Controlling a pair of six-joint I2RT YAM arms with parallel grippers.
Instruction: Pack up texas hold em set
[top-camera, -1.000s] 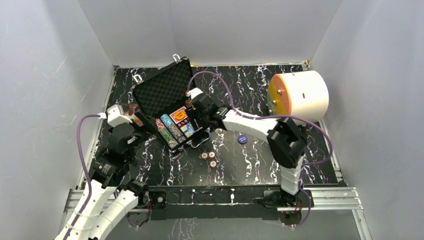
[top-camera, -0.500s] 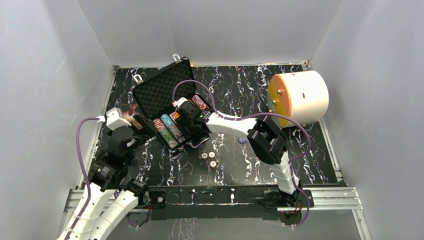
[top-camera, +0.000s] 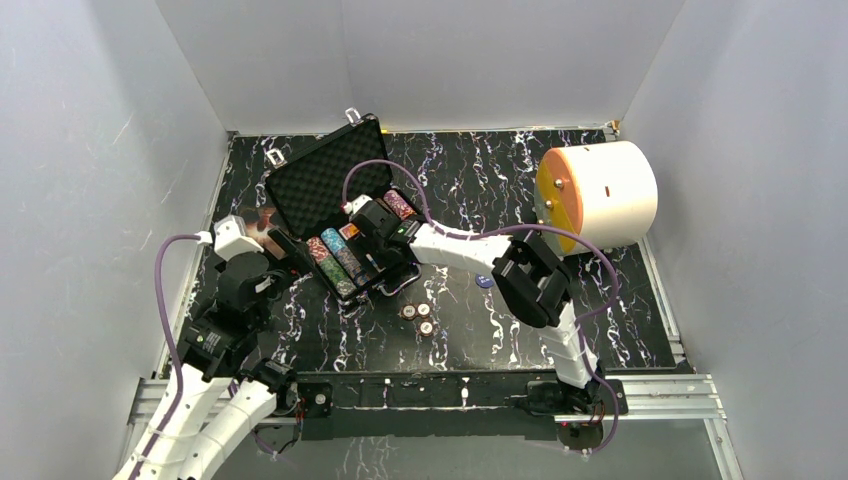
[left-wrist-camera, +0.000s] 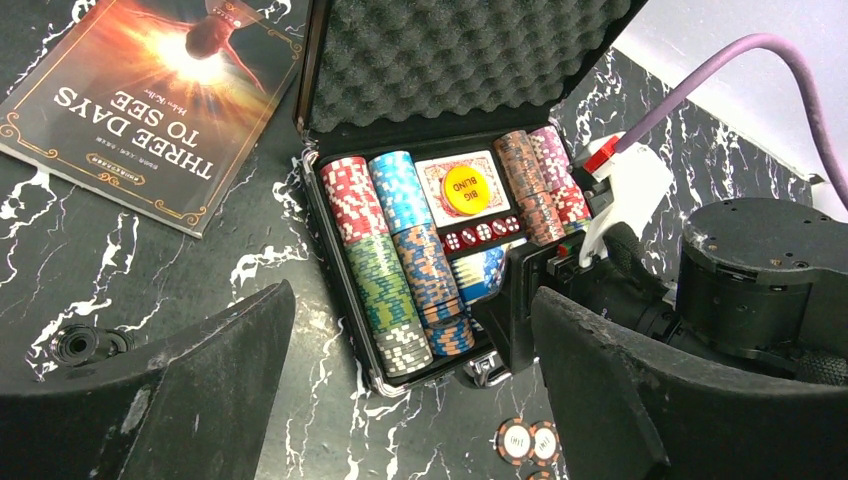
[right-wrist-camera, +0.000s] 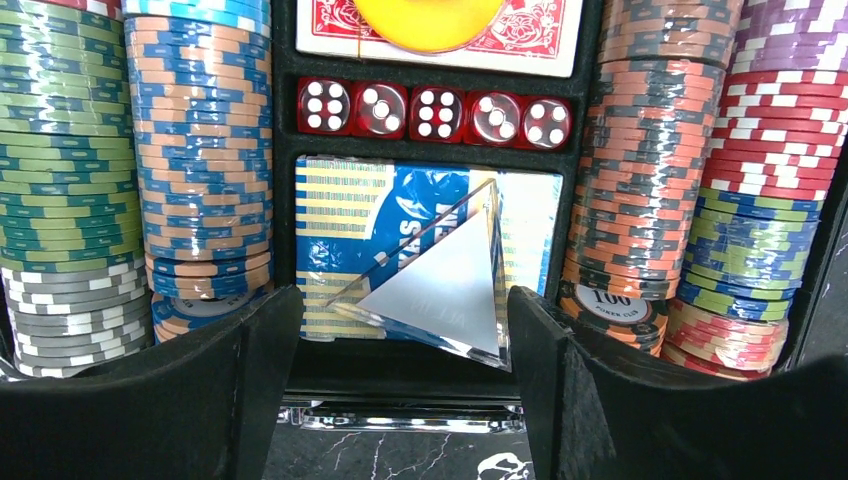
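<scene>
The blue card deck (right-wrist-camera: 420, 230) lies in its slot of the open case (left-wrist-camera: 450, 50), squarely between the spread jaws of the right gripper (right-wrist-camera: 400, 305), which clamp nothing. A clear wrapper flap stands up between them. Just ahead of the jaws sit the red dice (right-wrist-camera: 435, 112), and chip stacks (right-wrist-camera: 200, 150) flank them on both sides. The deck looks seated, so this step seems done. Behind the jaws, outside the case, a few loose chips (top-camera: 418, 318) and a blue round button (top-camera: 485, 279) wait. The left gripper (left-wrist-camera: 412, 295) hovers open and empty, the case ahead of its jaws. Next, I judge, the right arm lifts clear and goes for the blue round button, which calls for a low, careful pinch.
</scene>
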